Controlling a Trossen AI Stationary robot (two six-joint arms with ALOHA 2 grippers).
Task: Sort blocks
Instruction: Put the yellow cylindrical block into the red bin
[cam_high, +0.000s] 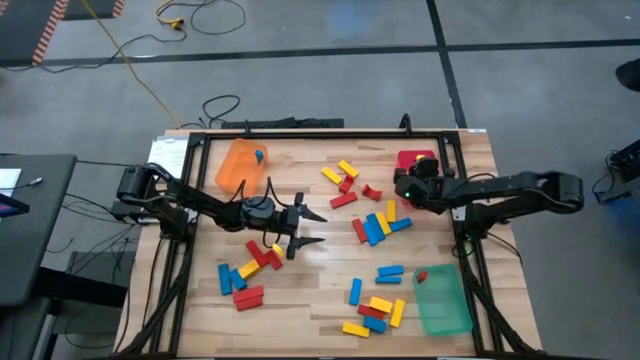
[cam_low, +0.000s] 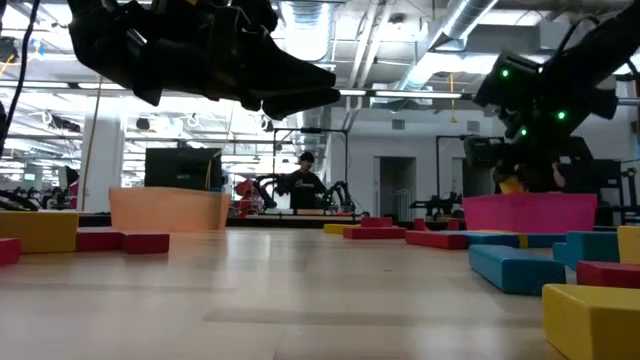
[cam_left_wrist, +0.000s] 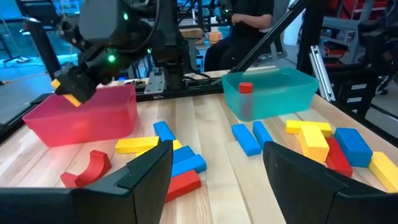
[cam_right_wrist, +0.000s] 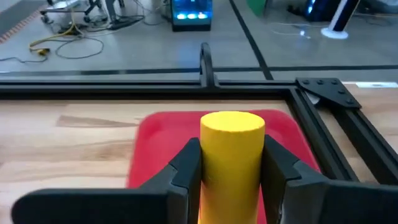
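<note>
Red, yellow and blue blocks lie scattered flat on the wooden table (cam_high: 320, 300), in clusters at the centre (cam_high: 375, 226), the near left (cam_high: 250, 272) and the near right (cam_high: 375, 306). My right gripper (cam_high: 405, 186) hangs over the near edge of the red tray (cam_high: 418, 160) at the far right, shut on a yellow block (cam_right_wrist: 231, 140). My left gripper (cam_high: 312, 228) stands open and level above the table's middle, touching nothing. In the left wrist view its fingers frame the centre blocks (cam_left_wrist: 180, 163). My right gripper pinches the yellow block by two opposite sides (cam_right_wrist: 208, 163) between its two fingers. The block's rounded end (cam_right_wrist: 232, 123) sticks out past the fingertips. The fingers come from the table's right side, slanting down. The block hangs clear above the red tray (cam_right_wrist: 155, 146).
An orange tray (cam_high: 240, 165) at the far left holds a blue block (cam_high: 259, 155). A green tray (cam_high: 440, 298) at the near right holds a red block (cam_high: 422, 277). A black frame (cam_high: 300, 133) borders the table. A person (cam_low: 303, 180) sits beyond the far edge.
</note>
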